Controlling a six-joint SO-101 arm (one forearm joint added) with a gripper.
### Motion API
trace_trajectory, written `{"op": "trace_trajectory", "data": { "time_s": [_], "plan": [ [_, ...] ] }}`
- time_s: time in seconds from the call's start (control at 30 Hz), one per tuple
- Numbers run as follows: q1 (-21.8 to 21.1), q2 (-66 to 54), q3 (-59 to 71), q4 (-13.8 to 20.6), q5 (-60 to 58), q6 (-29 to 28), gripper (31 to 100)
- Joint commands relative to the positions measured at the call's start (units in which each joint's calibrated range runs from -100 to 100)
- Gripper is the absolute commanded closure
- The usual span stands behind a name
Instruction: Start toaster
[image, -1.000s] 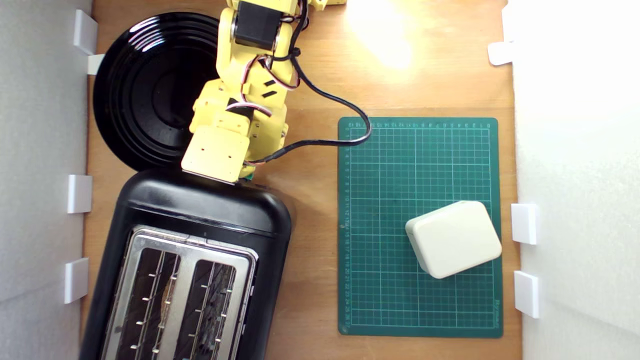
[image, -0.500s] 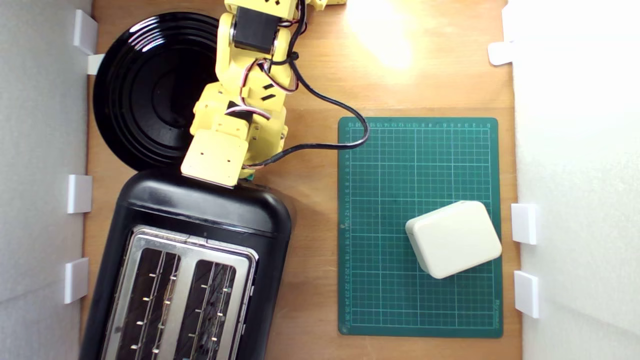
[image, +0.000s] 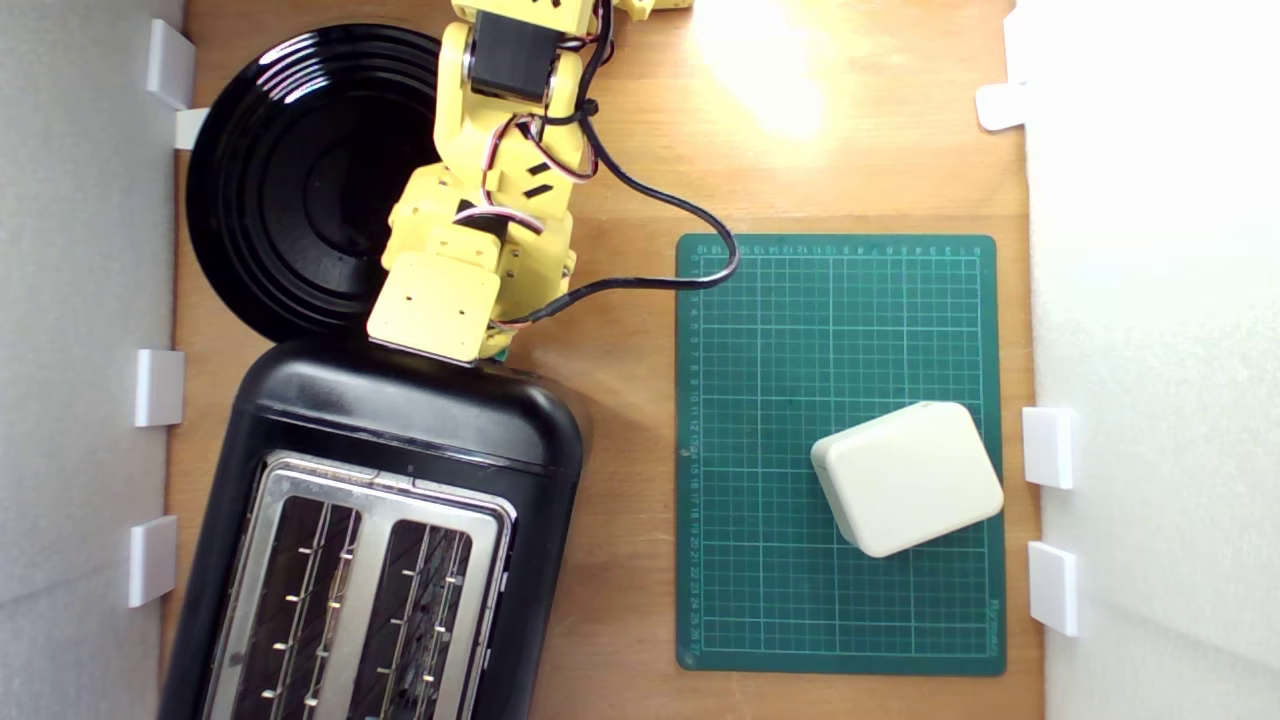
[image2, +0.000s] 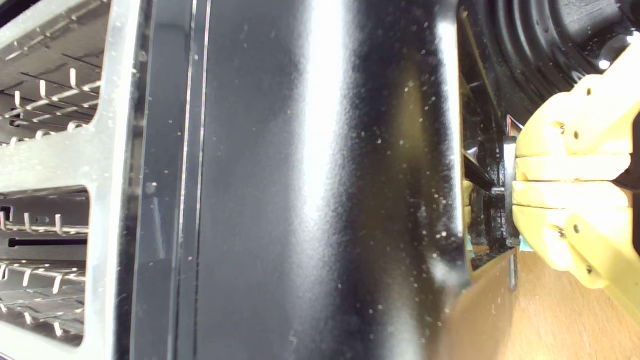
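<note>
The glossy black toaster (image: 400, 410) with a silver two-slot top stands at the lower left of the exterior view. My yellow arm reaches down to its far end, and the wrist block covers the fingers there. In the wrist view the toaster's black end (image2: 310, 175) fills the frame. My gripper (image2: 515, 181) is shut, its two yellow fingers pressed together against the toaster's end face. A sliver of the teal lever knob (image2: 525, 244) shows right beside one finger, and also peeks out under the wrist block (image: 498, 352).
A round black ribbed plate (image: 290, 180) lies just beyond the toaster, under the arm. A green cutting mat (image: 840, 330) with a cream rounded box (image: 905, 477) lies at the exterior view's right. White walls with clips bound both sides. The arm's black cable (image: 680, 210) loops onto the mat.
The wrist block shifted only a few pixels and stays at the toaster's end. The slots look darker and deeper than one second ago.
</note>
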Motion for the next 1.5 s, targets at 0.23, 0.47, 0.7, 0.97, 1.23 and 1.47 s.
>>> {"op": "trace_trajectory", "data": {
  "time_s": [0.23, 0.47, 0.7, 0.97, 1.23, 1.47],
  "plan": [
    [0.9, 8.4, 6.0, -0.1, -3.3, 0.0, 98.9],
    [1.0, 11.0, 8.2, -0.6, -9.1, 0.1, 98.9],
    [0.9, 8.7, 6.0, -3.1, -8.4, 0.2, 98.9],
    [0.3, 4.6, 5.0, -4.4, -3.7, 0.2, 98.9],
    [0.1, 2.9, 2.3, -4.6, 2.4, -0.2, 98.9],
    [0.1, 2.7, 0.0, -4.6, 5.4, 0.0, 98.9]
  ]
}}
